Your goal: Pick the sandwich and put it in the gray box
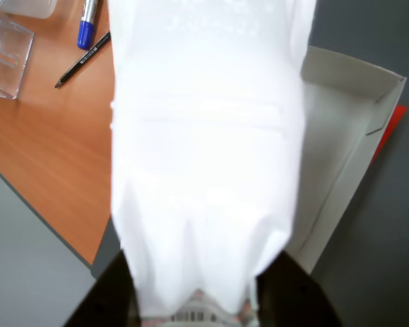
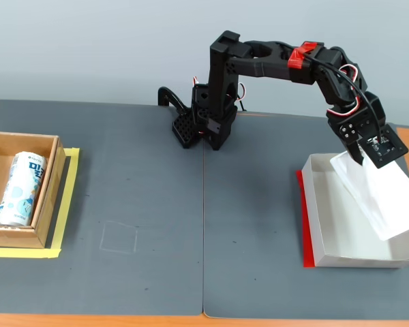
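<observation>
Jaws (image 2: 360, 160) hold sandwich (image 2: 378, 197) tilted over gray box (image 2: 354, 259) on dark mat (image 2: 191, 225).

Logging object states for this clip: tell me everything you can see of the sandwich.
The sandwich is a long white package, apparently plastic-wrapped, with a faint raised middle and folds near the gripped end. The gripper holds it by one end, where a small printed label shows in the wrist view. It hangs tilted, its free end lower and reaching past the far wall of the gray box, above the box interior. Whether it touches the box cannot be told.
</observation>
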Robot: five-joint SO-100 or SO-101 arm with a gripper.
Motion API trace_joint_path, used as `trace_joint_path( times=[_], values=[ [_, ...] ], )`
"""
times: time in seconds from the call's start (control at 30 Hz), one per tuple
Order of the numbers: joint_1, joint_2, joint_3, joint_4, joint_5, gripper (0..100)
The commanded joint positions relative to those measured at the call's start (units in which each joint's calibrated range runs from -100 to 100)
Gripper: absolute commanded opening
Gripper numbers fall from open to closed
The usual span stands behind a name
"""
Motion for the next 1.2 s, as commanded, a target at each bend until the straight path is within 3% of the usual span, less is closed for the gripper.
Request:
trace_joint_path(
  times=[0.0,0.17,0.4,0.83,1.03,1.17],
  values=[
    [-0.1,-0.7,-2.5,-1.0,0.1,20],
    [-0.1,-1.1,-2.5,-1.0,0.3,27],
    [-0.1,-1.3,-2.4,-1.0,0.4,28],
    [0.8,-3.5,-1.3,-0.8,1.0,27],
    [5.0,-11.8,9.1,-1.0,1.6,27],
    [8.7,-19.4,18.0,-1.0,3.7,19]
  ],
)
